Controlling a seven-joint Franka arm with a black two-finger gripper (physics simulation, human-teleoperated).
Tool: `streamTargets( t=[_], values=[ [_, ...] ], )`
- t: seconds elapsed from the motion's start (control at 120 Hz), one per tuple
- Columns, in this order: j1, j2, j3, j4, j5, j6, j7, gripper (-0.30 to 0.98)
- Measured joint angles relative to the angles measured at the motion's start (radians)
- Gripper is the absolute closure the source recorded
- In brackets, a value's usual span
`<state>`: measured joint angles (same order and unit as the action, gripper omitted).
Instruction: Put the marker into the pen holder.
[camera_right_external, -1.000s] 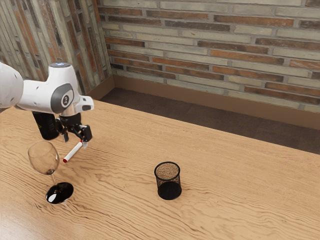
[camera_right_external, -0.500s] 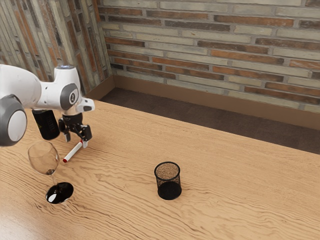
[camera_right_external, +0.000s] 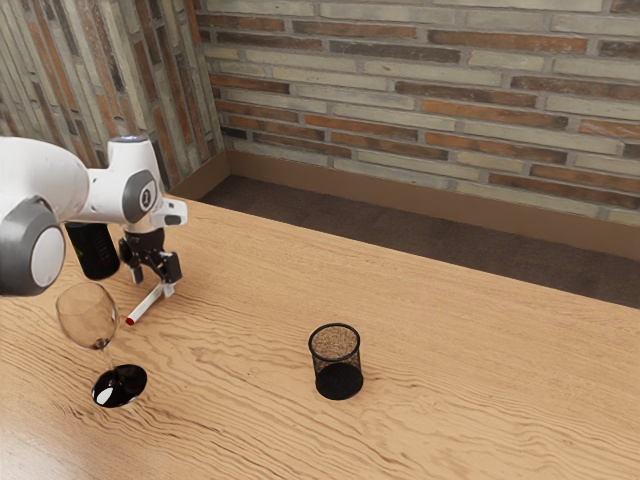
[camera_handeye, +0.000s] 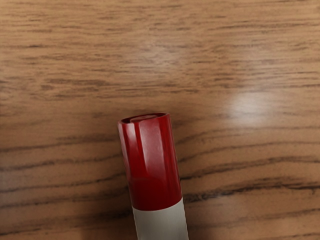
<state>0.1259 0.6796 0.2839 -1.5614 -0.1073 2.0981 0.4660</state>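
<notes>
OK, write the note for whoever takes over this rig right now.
Gripper: open, low over the upper end of the red-and-white marker, fingers apart, no grip on it.
Marker: outside the holder, red cap close above the wood or on it.
Black mesh pen holder: upright on the table, toward the exterior view's right from the marker.
Done: hand brought to the marker.
Left: grip, lift, carry across, lower in, release. The wine glass stands near the marker; probably best given room.

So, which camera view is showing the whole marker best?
The exterior view, because it shows the marker along its length, by the tool. The wrist view shows, close up, a red end and part of the white body.
</notes>
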Motion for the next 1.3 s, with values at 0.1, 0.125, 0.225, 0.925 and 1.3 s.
streamTargets(
  t=[0.1, 0.125, 0.225, 0.925, 1.3],
  values=[
    [0.001, 0.009, 0.0, 0.007, -0.002, 0.0, 0.013, 0.05],
    [0.001, 0.01, 0.0, 0.007, -0.004, 0.0, 0.016, 0.07],
    [0.001, 0.011, -0.003, 0.007, -0.006, 0.0, 0.027, 0.18],
    [-0.001, -0.016, -0.035, 0.006, 0.005, 0.02, 0.058, 0.76],
    [-0.005, -0.488, -0.237, -0.328, 0.005, 0.285, 0.036, 0.79]
  ],
)
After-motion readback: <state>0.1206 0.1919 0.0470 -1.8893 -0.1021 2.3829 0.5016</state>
